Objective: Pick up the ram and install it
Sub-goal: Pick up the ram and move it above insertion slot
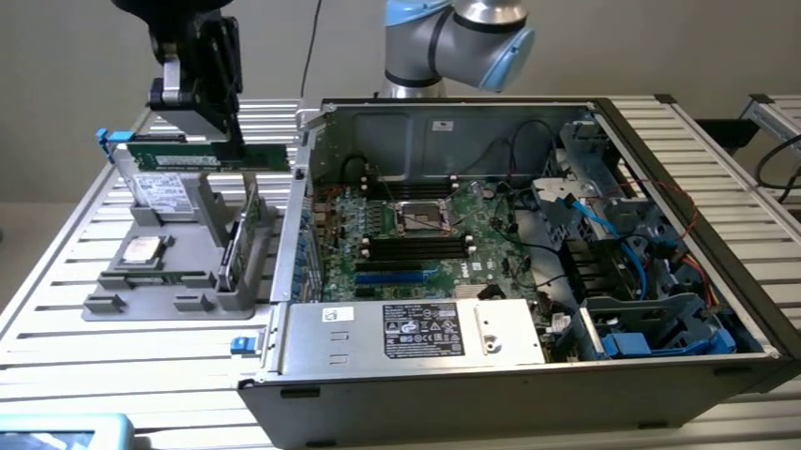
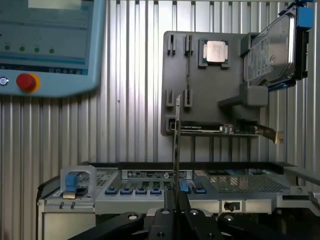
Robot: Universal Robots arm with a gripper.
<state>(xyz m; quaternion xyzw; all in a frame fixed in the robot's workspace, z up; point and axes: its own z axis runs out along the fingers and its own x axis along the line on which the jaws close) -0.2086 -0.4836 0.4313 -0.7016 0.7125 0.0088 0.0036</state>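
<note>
Above the grey fixture [image 1: 150, 281], by the tabletop [image 1: 75, 347] edge at the exterior view's left: gripper [image 1: 206, 141] clenched on the ram [image 1: 257, 157]. The ram hangs in the air, clear of the fixture, board on edge w/ long axis level. One end sits near the open PC case [image 1: 501, 394]; contact can't be judged. Wrist view: the ram [image 2: 177, 140] is seen edge-on as a thin strip, pinched between the two fingers [image 2: 164, 217] of the gripper [image 2: 176, 200]. The jaws are nearly closed, w/ only the board's thickness between them.

Fixture contents, from where I stand: HDD [image 1: 163, 192] propped at the far end, CPU [image 1: 142, 249] flat in its pocket, expansion card [image 1: 254, 220] on edge along the side nearest the PC case. Wrist view, same set: fixture [image 2: 200, 95], HDD [image 2: 270, 50], CPU [image 2: 216, 51], expansion card [image 2: 225, 130] w/ metal bracket.

The PC case takes the tabletop's middle, open on top. Its motherboard [image 1: 414, 234] is exposed, w/ black and blue slots beside the CPU socket [image 1: 423, 220]. Robot arm [image 1: 451, 37] rises behind the PC case's far wall. Teach pendant [image 1: 63, 431] lies at the tabletop's near corner, exterior view's left. Its red stop button [image 2: 26, 82] shows in the wrist view.
</note>
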